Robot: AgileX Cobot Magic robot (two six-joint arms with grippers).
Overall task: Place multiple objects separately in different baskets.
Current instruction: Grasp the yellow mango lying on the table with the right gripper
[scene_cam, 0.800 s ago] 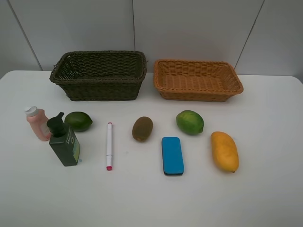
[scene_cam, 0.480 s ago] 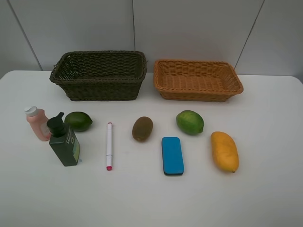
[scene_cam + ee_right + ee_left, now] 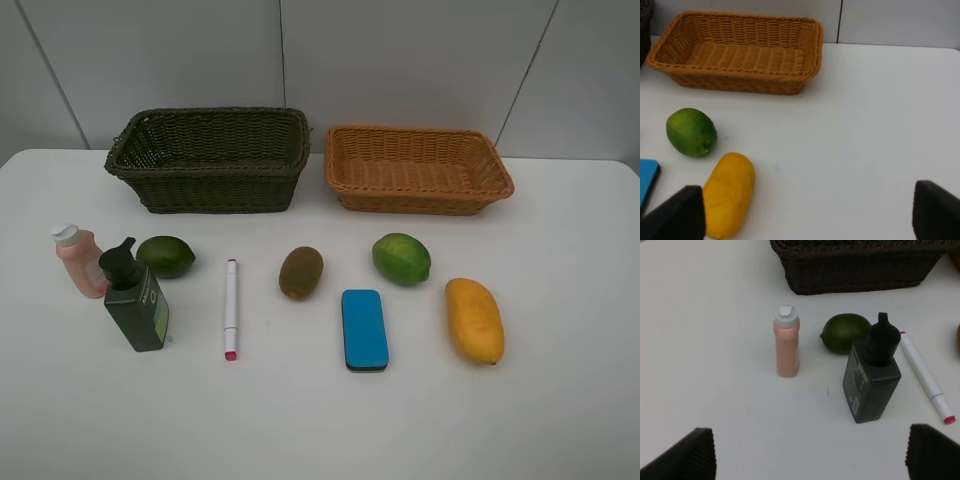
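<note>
Plainly, white table [image 3: 560, 420], pale panelled wall [image 3: 400, 60] behind, left pincer [image 3: 810, 460] and right pincer [image 3: 807, 215] wide open, empty

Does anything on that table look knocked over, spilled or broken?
Nothing stands out. The pink bottle and the dark green pump bottle stand upright, the white marker lies flat, and the dark basket and orange basket sit level. No spill or damage shows.
</note>
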